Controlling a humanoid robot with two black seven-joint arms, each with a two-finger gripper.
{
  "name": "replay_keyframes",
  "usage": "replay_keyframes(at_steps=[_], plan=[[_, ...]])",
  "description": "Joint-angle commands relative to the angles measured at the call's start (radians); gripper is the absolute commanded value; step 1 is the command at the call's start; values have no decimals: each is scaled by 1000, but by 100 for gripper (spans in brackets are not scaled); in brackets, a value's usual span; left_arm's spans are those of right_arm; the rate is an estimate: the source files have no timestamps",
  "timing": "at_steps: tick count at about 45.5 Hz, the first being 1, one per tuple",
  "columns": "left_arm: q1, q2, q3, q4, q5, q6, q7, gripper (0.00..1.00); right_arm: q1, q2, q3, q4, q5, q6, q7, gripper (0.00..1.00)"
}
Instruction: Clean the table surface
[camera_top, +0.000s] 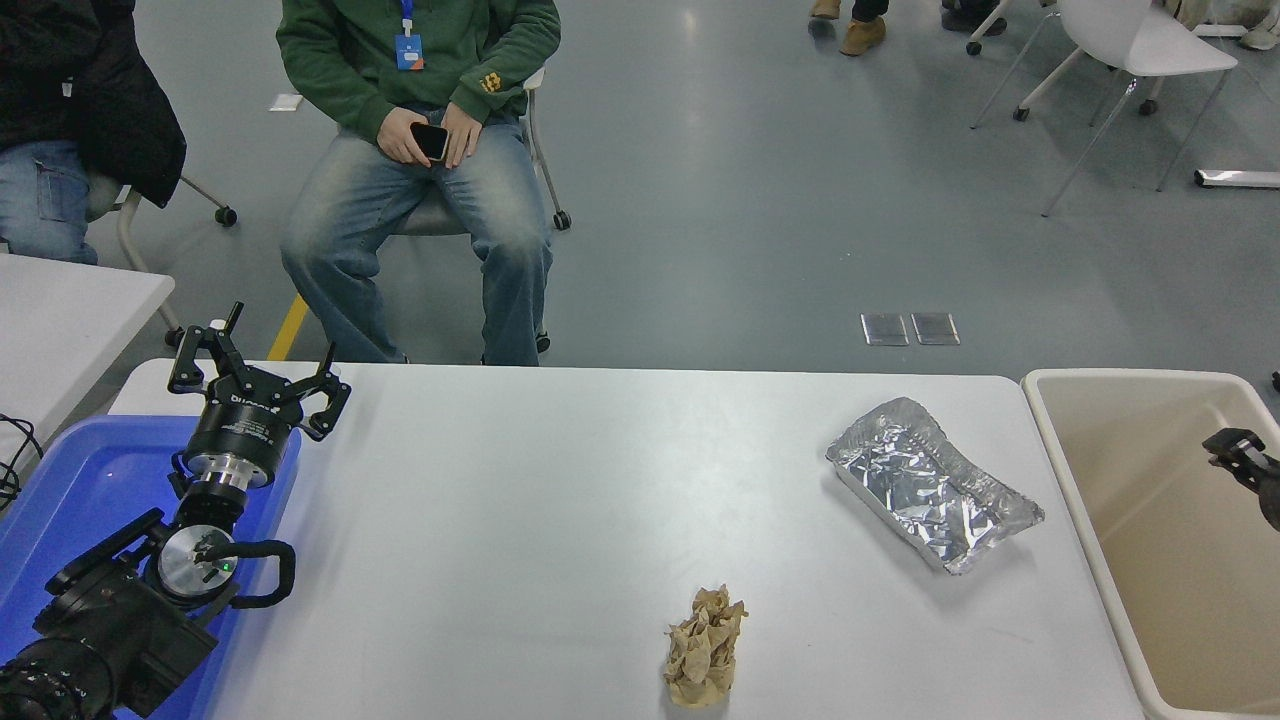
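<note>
Floor: grey and glossy beyond the far edge, with a seated person in a green top holding a dark phone.
Counter: large plain white rectangular counter surface with rounded corners, filling the middle of the view.
Foil: crumpled silver foil bag lying on the counter's right part.
Paper: crumpled light-brown paper wad standing near the front edge, well apart from the foil.
Bin: beige rectangular plastic bin just beside the counter's right end.
Tray: blue plastic tray at the left end.
Left gripper: parked over the blue tray, fingers spread open, holding nothing.
Right gripper: at the right edge above the bin; cannot tell how its fingers stand.
</note>
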Motion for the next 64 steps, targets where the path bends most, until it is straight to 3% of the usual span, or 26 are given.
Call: replay_keyframes(at_steps=[1,22,36,50,64], plan=[[0,0,0,0,-1,0,-1,100,14,-4,92,41,54,0,2,100],[0,0,0,0,1,0,-1,100,33,-30,302,305,71,0,5,100],[0,0,0,0,-1,0,1,100,40,-25,370,483,313,-5,3,100],[0,0,0,0,-1,0,-1,100,25,76,408,529,479,-8,3,100],[0,1,0,0,1,0,1,100,-39,237,571,535,489,-8,12,100]])
